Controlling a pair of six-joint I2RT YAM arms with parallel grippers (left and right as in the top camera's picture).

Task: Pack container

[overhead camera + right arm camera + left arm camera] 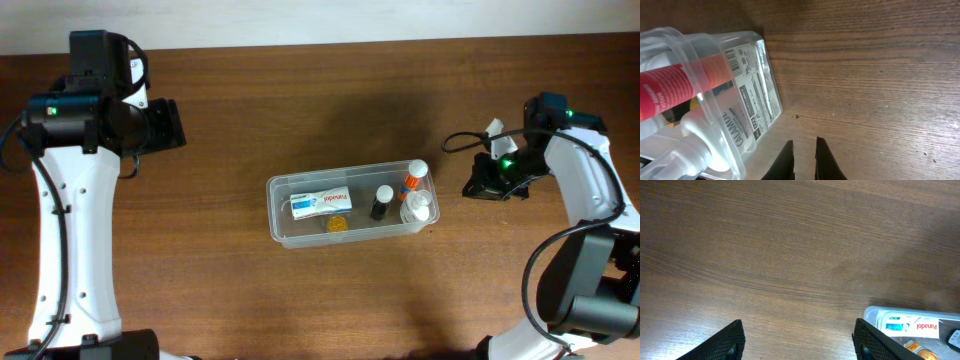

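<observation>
While the left arm (62, 230) is reaching up the left side of the table (300, 100) with its black wrist turned toward the middle, the left gripper (798, 324) is hanging over bare wood with its fingers (732, 340) spread wide and nothing between them, released. The right arm (590, 190) is bending in from the right edge, and the right gripper (803, 143) is pointing at the right end of the container (285, 236), near it but apart. Its two fingertips (788, 155) are standing almost together with only a thin slit between, clenched on nothing. The container is sitting in the middle of the table, long side across, well apart from the left gripper. Lying inside it are a white Panadol box (320, 203) at the left, a small dark bottle (382, 204) with a white cap, a red tube (414, 179) and a white bottle (421, 208) at the right end, and an orange round thing (339, 224) too small to name. The left wrist view is catching only one corner of the tub, cut off by the frame, with part of the box's lettering showing. The right wrist view is showing the tub's end so close that it is blurring — the red tube's print is unreadable, and the bases of both fingers are running out of the picture.
</observation>
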